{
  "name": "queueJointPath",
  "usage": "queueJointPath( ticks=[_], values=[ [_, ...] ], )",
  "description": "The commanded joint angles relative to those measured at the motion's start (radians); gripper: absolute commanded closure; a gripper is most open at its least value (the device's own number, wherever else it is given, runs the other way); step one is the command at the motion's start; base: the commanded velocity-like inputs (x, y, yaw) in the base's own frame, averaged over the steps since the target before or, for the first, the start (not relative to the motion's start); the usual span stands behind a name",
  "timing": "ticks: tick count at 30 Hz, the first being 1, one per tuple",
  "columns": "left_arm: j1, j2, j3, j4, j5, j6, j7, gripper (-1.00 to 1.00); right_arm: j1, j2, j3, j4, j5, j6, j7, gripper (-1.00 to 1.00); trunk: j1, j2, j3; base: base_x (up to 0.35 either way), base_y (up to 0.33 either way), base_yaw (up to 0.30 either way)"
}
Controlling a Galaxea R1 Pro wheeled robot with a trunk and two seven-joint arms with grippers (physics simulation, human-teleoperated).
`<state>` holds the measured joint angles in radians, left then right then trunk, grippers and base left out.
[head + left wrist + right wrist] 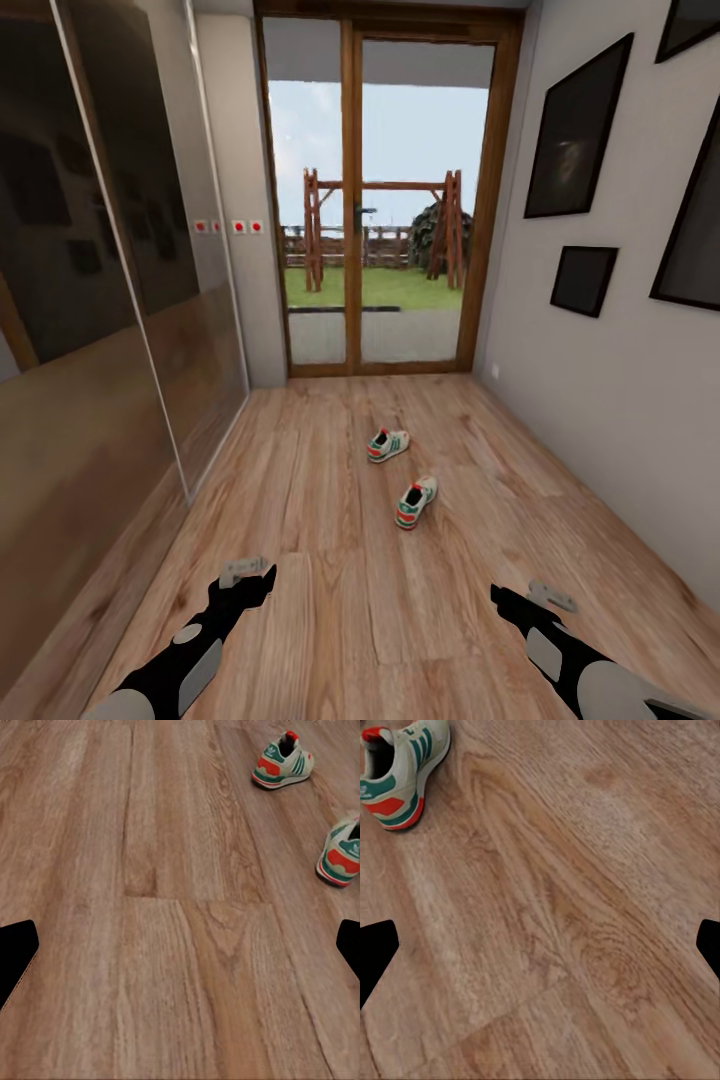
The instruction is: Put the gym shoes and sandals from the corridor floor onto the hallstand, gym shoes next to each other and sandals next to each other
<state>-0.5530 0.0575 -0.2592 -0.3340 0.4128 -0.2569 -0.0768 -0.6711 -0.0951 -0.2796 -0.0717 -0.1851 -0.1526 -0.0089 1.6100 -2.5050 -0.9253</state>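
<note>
A corridor seen from the robot's head, read left to right: a mirrored sliding wardrobe [110, 300] lines the left wall; a wood-framed glazed door [385, 190] closes the far end, with lawn and a timber swing frame [385, 235] beyond the glass; dark picture frames [578, 130] hang on the pale right wall.

Low at the left, the left gripper [248, 578] hangs above the corridor floor [330, 620], its black arm reaching in from the bottom edge; the left wrist view shows its two dark fingertips [16, 952] far apart at opposite edges with bare planks between them, so the jaws stand wide and hold nothing.

Near the middle of the floor lie the two gym shoes, white with green stripes and red-orange heels, both on the planks and apart from each other; the farther gym shoe [388, 444] sits closer to the door; the nearer gym shoe [415, 501] lies just to its right and closer to the robot; both also appear in the left wrist view [283, 761] [341, 853], and one shows in the right wrist view [397, 772].

Low at the right, the right gripper [535, 597] hangs over the floor; its fingertips [375, 952] likewise sit at opposite edges of the right wrist view, jaws spread and empty.
</note>
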Motion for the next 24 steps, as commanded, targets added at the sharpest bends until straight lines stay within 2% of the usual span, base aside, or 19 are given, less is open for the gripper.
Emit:
queueJointPath(
  ticks=[1, 17, 24],
  values=[
    [-0.001, 0.001, -0.006, 0.001, 0.011, -0.004, -0.003, -1.00, -0.001, 0.000, 0.002, 0.001, -0.010, -0.004, 0.000, -1.00, 0.000, 0.000, -0.001, 0.347, 0.071, -0.005],
    [-0.001, 0.001, -0.006, 0.001, 0.011, -0.004, -0.003, -1.00, -0.001, 0.000, 0.002, 0.001, -0.010, -0.004, 0.000, -1.00, 0.000, 0.000, -0.001, 0.346, 0.080, -0.001],
    [-0.001, 0.001, -0.006, 0.001, 0.011, -0.004, -0.003, -1.00, -0.001, 0.000, 0.002, 0.001, -0.010, -0.004, 0.000, -1.00, 0.000, 0.000, -0.001, 0.297, 0.175, -0.114]
  ],
)
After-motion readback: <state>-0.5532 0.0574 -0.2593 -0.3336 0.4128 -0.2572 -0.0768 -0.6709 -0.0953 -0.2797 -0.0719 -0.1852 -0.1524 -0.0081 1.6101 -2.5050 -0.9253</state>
